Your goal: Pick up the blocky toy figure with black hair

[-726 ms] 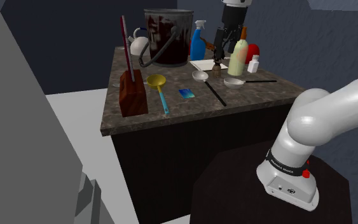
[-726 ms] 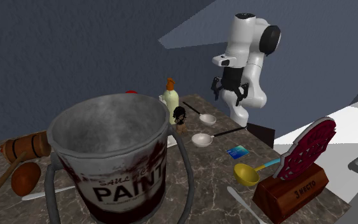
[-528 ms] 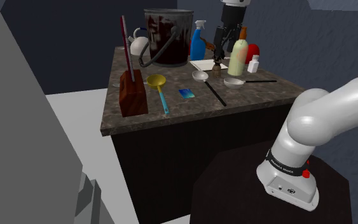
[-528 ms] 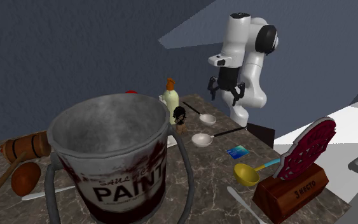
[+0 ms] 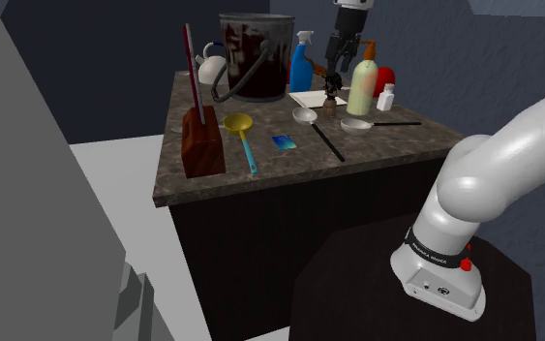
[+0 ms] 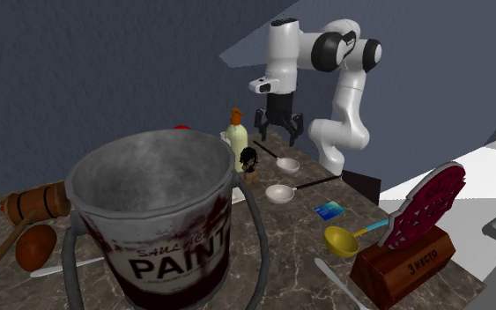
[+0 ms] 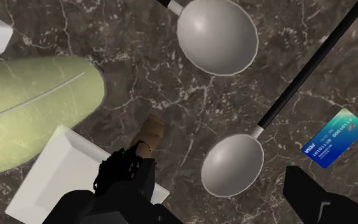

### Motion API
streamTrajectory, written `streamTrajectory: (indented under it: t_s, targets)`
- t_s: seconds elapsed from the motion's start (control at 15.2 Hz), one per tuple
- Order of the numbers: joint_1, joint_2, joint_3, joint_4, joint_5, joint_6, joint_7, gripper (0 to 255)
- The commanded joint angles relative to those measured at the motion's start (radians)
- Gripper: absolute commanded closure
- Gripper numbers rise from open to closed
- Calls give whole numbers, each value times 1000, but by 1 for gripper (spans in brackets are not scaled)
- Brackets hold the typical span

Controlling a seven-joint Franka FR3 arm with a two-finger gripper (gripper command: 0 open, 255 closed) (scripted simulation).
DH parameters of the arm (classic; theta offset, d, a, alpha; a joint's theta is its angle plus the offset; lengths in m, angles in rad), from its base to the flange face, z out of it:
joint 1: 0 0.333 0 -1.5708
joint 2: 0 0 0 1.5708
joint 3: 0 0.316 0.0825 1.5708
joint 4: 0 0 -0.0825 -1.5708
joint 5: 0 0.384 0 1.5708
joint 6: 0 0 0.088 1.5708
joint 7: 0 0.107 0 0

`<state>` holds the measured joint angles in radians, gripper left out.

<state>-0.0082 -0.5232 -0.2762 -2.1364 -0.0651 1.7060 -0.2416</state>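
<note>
Over the desk [image 6: 294,231], pincer [image 6: 275,133] hangs spread apart above the figure [image 6: 248,161], off-centre; best centre on its black hair, then drop straight.

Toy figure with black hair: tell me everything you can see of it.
The toy figure is small and blocky: shaggy black hair on top, tan below. It stands upright on the dark marbled countertop, next to a white square sheet and the pale yellow bottle. The open gripper hovers above it, not touching.
</note>
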Motion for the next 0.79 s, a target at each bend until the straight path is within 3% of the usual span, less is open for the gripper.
streamTrajectory:
  t_s: [0.0,0.4,0.73]
  targets:
    - [4,66,-51,58,14,5,-68,0]
    - [14,275,-182,247,100,-6,-252,0]
    - [11,268,-183,173,98,61,-257,0]
